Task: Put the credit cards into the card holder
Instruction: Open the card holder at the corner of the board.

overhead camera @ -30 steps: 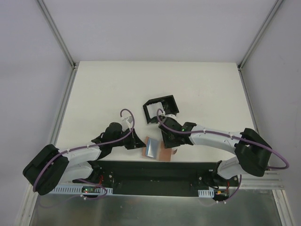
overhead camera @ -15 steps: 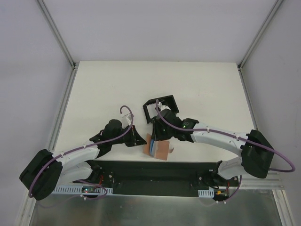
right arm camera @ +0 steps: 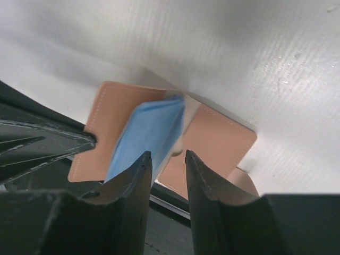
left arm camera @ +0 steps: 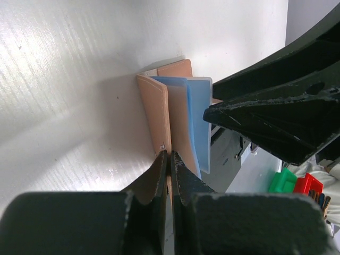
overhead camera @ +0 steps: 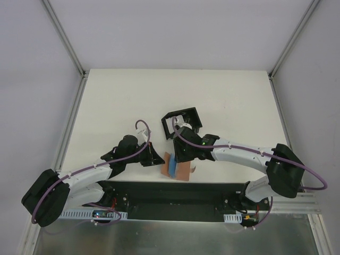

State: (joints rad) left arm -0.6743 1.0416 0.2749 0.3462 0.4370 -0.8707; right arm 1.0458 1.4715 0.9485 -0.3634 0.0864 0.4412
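Note:
The tan card holder (overhead camera: 184, 171) lies open near the table's front edge. The holder's light blue inner leaf (overhead camera: 172, 167) stands tilted in its fold. My left gripper (overhead camera: 157, 160) is shut on the holder's left flap (left arm camera: 154, 106), pinching its edge and holding it raised. The blue leaf (left arm camera: 199, 117) leans just behind that flap. My right gripper (overhead camera: 180, 158) hovers over the holder (right arm camera: 218, 143) with its jaws apart. The blue leaf is blurred ahead of its left finger and is not pinched. I see no grey card.
A black box frame (overhead camera: 183, 121) with white pieces sits just behind the right gripper. The black base rail (overhead camera: 175, 194) runs along the table's front edge, right below the holder. The left gripper's fingers (right arm camera: 48, 141) show at the left of the right wrist view.
The right gripper has moved left over the holder. The holder's inner leaf, lying flat and grey-looking a second ago, now stands tilted in the fold showing blue. The left gripper has barely moved.

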